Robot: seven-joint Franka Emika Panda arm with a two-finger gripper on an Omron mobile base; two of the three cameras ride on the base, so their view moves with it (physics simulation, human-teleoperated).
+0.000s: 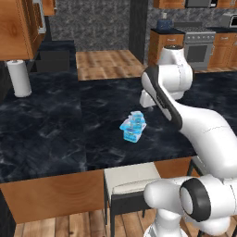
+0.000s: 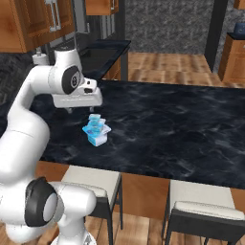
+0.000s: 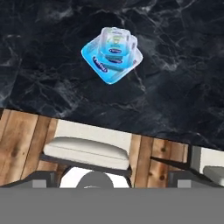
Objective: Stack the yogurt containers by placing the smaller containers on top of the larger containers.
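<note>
The yogurt containers (image 3: 112, 54) sat stacked on the black counter (image 3: 183, 96), and the end effector (image 2: 76, 109) hung open just beside them, so a bump could topple them.

Flat, even rendered light — faint sheen on the dark marble counter (image 1: 55, 134), slightly soft, no glare.

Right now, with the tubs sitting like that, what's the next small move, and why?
Probably just lift the claw clear and stop. The yogurt containers already look stacked on the dark counter, small on medium on large, and the claw hangs open above and beside them, holding nothing.
</note>
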